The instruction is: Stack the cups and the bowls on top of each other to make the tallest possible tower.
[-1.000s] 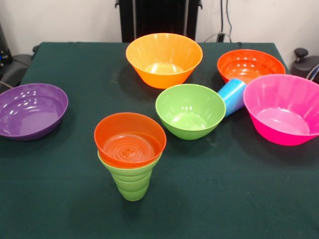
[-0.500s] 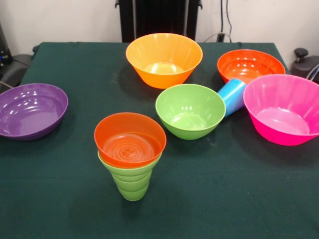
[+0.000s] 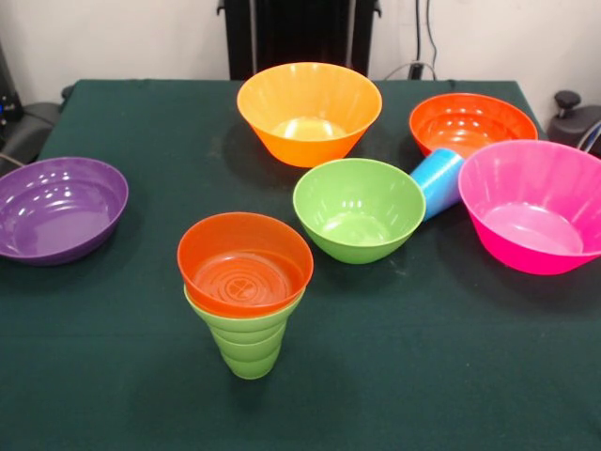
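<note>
End effector: absent from the view; state cannot be told. Change over the last second: none, every item sits where it was. Stack, near centre: small orange bowl [image 3: 245, 262] seated in lime green cup [image 3: 246, 340]. Loose on the desk [image 3: 113, 376]: green bowl [image 3: 358, 209]; light blue cup [image 3: 438, 181], apparently tipped between neighbouring bowls; pink bowl [image 3: 533, 206], right. Tower barely begun.

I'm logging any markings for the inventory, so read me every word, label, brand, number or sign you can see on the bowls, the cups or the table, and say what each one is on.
None can be read.
The small orange bowl on the lime green cup has a raised round mark in its bottom, too blurred to tell if it is text.
The light blue cup, the other bowls and the green tablecloth show no writing.
</note>
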Robot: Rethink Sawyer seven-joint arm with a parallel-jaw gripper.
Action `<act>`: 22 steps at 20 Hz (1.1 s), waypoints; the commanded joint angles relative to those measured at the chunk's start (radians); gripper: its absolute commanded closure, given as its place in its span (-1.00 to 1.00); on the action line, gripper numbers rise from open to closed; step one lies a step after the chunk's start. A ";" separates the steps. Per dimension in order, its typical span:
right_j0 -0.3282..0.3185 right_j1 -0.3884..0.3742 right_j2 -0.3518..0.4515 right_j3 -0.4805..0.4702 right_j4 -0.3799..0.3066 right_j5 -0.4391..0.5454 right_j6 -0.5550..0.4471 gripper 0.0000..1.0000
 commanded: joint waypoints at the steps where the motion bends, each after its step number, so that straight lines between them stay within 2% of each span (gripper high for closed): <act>1: 0.067 0.055 0.009 -0.099 0.032 0.095 0.255 1.00; 22: 0.142 0.222 -0.109 -0.328 0.127 0.156 0.390 1.00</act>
